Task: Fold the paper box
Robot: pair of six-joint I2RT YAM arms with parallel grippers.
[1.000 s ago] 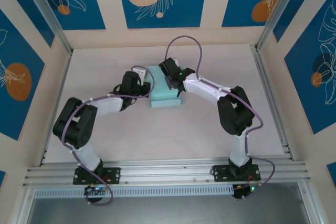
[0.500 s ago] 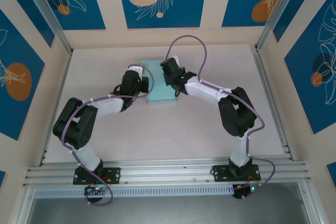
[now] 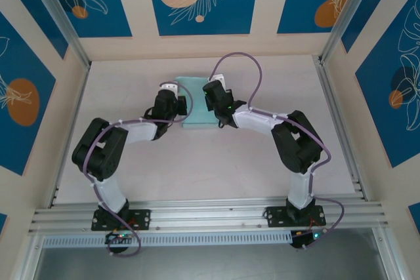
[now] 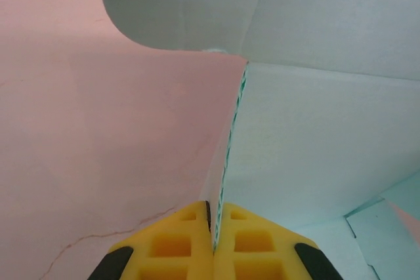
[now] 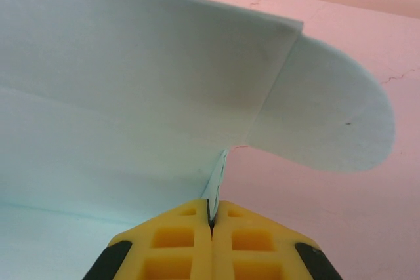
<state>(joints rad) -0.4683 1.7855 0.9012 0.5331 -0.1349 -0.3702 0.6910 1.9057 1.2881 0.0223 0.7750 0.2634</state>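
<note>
Paper box (image 3: 197, 113) farther back now (flatter too), left gripper (image 4: 213, 231) and right gripper (image 5: 210, 218) each clamped on its edge.

Overhead view from high behind the near edge of the pale pinkish flat table (image 3: 197, 162), looking down on all of it, both wrist views close and low, all three sharing the pale aqua-blue thin-card paper box (image 3: 197, 108).

pale table (image 3: 197, 168) with aqua paper box (image 3: 198, 111) on it

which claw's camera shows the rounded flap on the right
The right claw: there the paper box flap bulges right; the left claw sees one upper left.
</note>
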